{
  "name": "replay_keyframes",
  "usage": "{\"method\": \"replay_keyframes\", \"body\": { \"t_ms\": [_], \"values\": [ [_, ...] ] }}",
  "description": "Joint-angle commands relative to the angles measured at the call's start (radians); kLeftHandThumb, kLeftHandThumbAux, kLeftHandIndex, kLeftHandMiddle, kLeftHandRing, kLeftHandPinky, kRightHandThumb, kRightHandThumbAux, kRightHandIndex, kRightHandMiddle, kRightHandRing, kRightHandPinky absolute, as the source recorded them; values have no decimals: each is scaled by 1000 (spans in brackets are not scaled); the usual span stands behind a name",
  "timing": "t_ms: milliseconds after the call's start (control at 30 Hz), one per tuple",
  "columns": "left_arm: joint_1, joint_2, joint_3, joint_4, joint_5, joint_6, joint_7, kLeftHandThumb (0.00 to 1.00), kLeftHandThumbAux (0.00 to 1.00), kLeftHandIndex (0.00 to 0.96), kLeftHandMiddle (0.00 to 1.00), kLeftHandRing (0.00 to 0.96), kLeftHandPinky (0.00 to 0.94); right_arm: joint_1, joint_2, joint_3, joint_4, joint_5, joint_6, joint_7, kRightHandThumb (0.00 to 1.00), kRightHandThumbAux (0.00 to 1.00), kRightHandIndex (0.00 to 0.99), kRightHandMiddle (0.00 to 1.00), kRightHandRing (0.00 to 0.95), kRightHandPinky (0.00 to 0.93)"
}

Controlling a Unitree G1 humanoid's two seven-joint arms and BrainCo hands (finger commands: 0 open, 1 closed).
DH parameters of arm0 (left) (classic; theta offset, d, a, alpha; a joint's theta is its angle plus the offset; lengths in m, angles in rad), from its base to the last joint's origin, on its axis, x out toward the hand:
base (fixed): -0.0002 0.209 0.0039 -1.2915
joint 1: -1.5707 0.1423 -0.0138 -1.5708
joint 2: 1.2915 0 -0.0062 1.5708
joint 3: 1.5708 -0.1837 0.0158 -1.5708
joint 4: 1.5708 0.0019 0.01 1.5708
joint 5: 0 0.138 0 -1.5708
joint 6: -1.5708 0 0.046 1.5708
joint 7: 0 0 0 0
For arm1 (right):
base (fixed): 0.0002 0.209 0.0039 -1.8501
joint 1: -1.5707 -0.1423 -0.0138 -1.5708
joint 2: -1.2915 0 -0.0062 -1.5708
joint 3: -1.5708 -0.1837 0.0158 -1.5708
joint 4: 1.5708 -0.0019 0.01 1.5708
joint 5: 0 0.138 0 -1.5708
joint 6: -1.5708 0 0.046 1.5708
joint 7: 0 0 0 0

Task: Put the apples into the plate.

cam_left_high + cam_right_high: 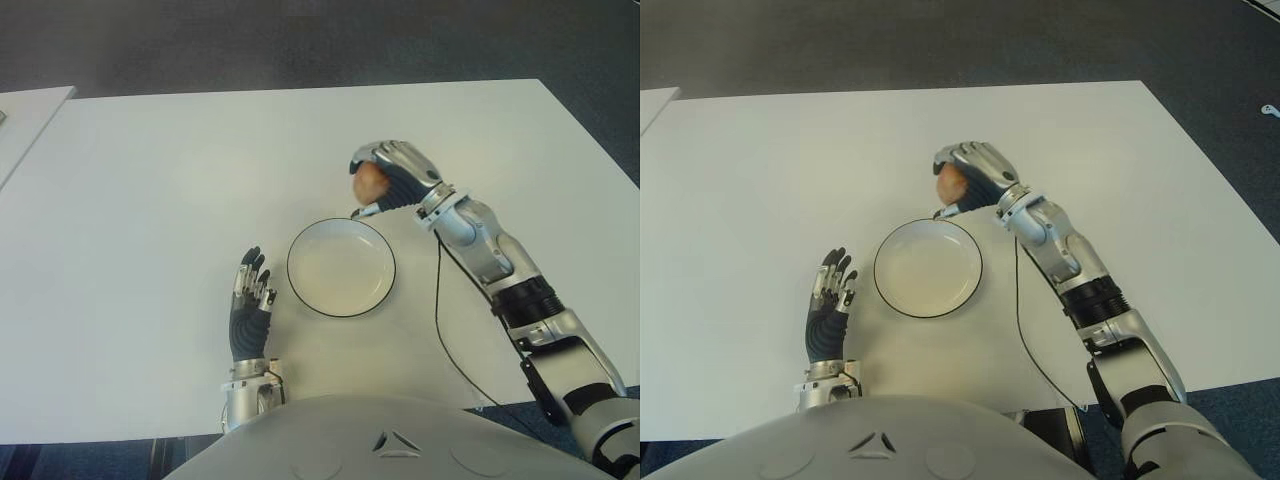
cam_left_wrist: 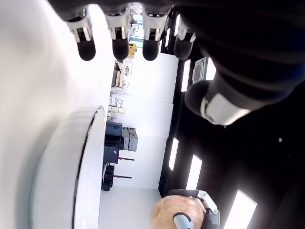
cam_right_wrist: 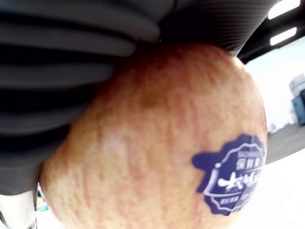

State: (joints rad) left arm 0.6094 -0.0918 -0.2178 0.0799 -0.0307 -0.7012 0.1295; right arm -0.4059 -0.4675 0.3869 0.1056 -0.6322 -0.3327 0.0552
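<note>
Fingers (image 1: pixel 252 275) of the left hand (image 1: pixel 250 300) are seen stretched out and holding nothing, near the table's (image 1: pixel 150 200) front edge, just left of the plate (image 1: pixel 341 267). The white, dark-rimmed plate is seen holding nothing, with bare tabletop around it except for the hands, the right arm and a cable. Just beyond its far rim, the right hand (image 1: pixel 392 175) is closed around an apple (image 1: pixel 369 181). A dark blue sticker (image 3: pixel 232 173) with white writing is seen on the apple in the right wrist view; its characters cannot be read with certainty.
</note>
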Motion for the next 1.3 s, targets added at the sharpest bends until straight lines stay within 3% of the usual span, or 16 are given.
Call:
{"method": "replay_keyframes", "body": {
  "t_ms": [33,267,500,667,1000,1300],
  "values": [
    [8,-47,-11,-3,0,11,4,141,593,45,52,5,0,33,15,42,-57,-8,-50,41,701,722,439,803,783,734],
    [4,-52,-14,-10,-7,55,10,130,588,37,41,0,0,100,9,86,-130,-72,-129,36,701,723,439,813,804,787],
    [-2,-62,-11,-9,-7,75,20,115,569,31,33,0,0,112,15,108,-97,-145,-187,4,702,724,437,838,843,847],
    [10,-64,-13,-20,-10,95,31,113,555,30,26,0,0,115,0,123,-85,-180,-211,14,704,723,436,828,837,823],
    [2,-62,-18,-12,-12,96,41,106,536,18,8,0,1,105,-9,187,16,-304,-301,-92,705,720,436,770,776,779],
    [5,-58,-22,-27,10,86,55,111,540,29,21,0,0,104,-24,210,-19,-342,-305,-28,705,720,436,770,781,801]
  ]
}}
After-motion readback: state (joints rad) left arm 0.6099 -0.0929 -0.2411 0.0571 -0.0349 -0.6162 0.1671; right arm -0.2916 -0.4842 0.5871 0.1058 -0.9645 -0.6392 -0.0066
